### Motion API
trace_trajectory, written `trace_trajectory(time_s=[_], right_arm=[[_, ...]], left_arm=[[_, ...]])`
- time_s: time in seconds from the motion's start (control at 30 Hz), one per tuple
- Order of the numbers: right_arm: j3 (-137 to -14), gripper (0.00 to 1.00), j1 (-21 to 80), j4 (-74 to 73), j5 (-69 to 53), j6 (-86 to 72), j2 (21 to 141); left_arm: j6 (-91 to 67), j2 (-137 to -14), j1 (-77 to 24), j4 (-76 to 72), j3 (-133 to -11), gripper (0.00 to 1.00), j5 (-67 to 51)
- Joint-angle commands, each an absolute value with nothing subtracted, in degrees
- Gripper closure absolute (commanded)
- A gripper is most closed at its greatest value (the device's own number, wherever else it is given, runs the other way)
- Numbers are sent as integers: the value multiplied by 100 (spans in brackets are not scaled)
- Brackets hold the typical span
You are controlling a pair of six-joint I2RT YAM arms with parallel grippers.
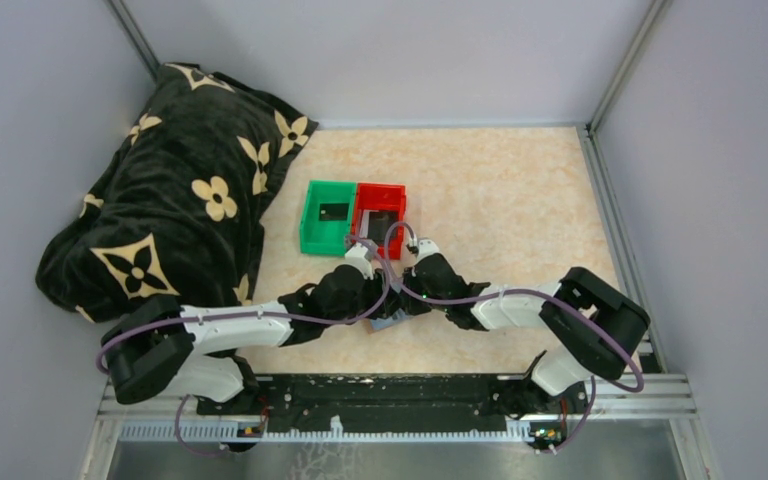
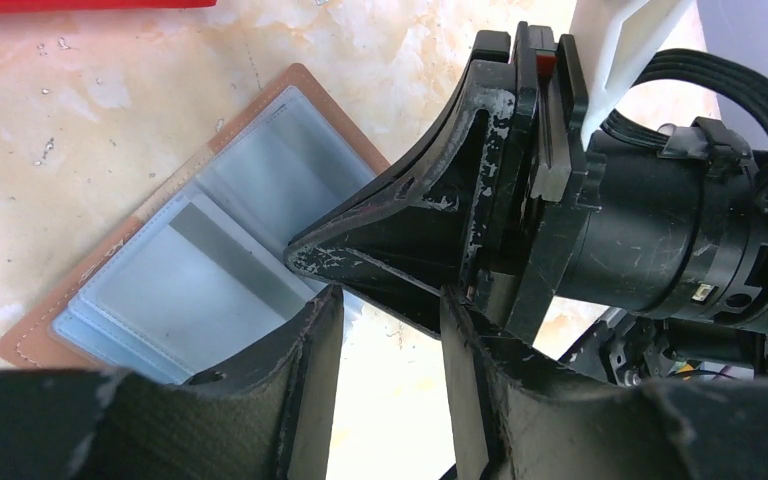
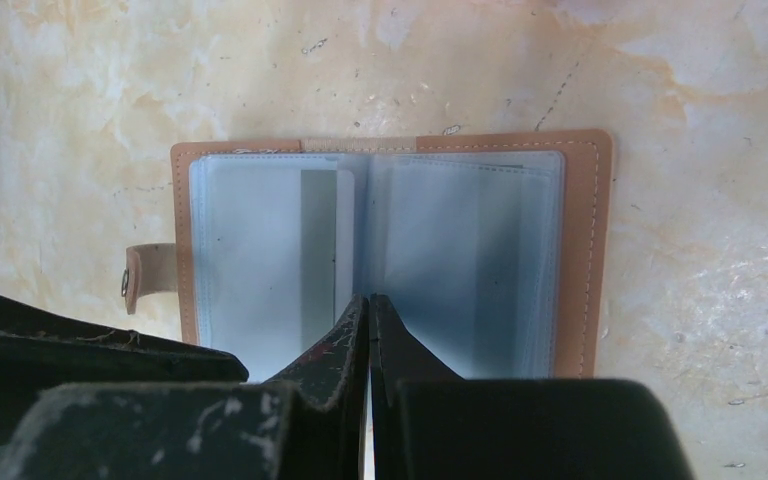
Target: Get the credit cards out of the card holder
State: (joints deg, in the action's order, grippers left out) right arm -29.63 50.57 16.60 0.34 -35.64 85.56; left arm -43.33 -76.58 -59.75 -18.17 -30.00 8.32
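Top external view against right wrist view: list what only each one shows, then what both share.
Only the top external view shows the green bin, the red bin, the black flower-print blanket and both arms whole. Only the right wrist view shows the card holder clearly lying open, with its pale pockets and its strap tab. Both show the card holder, the marbled table and the right end effector, shut, with its tips at the holder's fold.

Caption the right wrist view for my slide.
Shut right fingers aimed at the centre fold of the open card holder lying on the marbled table.
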Motion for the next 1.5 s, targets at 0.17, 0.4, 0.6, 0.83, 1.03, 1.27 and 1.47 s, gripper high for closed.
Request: trace_trajectory(time_s=[0.17, 0.4, 0.6, 0.83, 1.03, 1.27, 1.47], right_arm=[[-2877, 100, 5135, 1301, -123, -3586, 8645], [-2861, 100, 5133, 1359, -170, -3595, 8668], [-2865, 100, 5135, 1363, -210, -3606, 8684], [-2848, 100, 5134, 1357, -192, -3607, 8681], [-2848, 100, 5133, 1387, -203, -3613, 8717], [-2845, 100, 5133, 1372, -205, -3612, 8701], [-2816, 100, 5133, 1397, -202, -3629, 8709]], left_arm=[[-4454, -7316, -6003, -1971, -3003, 52, 1000], [-5117, -6959, -6003, -1776, -2427, 47, 1651], [-5351, -7014, -6003, -1767, -2286, 45, 2027], [-5714, -7145, -6003, -1513, -2203, 43, 2304], [-5753, -7154, -6003, -1459, -2188, 43, 2303], [-5758, -7277, -6003, -1579, -2140, 43, 2201], [-5771, -7271, -6003, -1567, -2138, 43, 2130]])
